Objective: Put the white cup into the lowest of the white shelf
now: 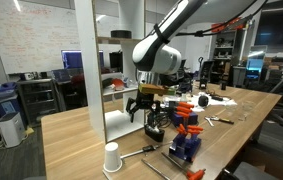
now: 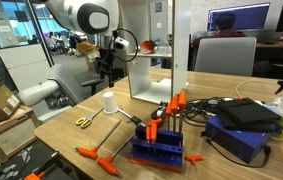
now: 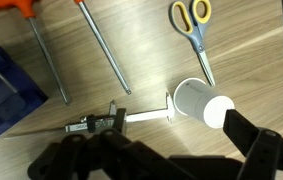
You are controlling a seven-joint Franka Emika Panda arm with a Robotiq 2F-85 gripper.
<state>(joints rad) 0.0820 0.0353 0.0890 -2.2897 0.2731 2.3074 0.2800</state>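
Fingers (image 3: 263, 150) spread, empty, near white cup (image 3: 203, 103); scissors (image 3: 193, 30), caliper (image 3: 111, 120), T-handle hex keys (image 3: 103, 45) alongside; white shelf (image 1: 89, 80) nearby.

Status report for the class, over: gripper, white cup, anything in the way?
Gripper open, empty, raised. White cup upside down on table, outside white shelf. Scissors and metal tool lie close beside cup.

This is an office-style lab. A scribbled whiteboard (image 1: 26, 45), computer monitors (image 2: 239, 18) and an office chair (image 2: 226, 55) surround a long wooden worktop (image 1: 71, 140) strewn with scissors (image 3: 193, 20) and orange-handled tools (image 2: 91, 153).
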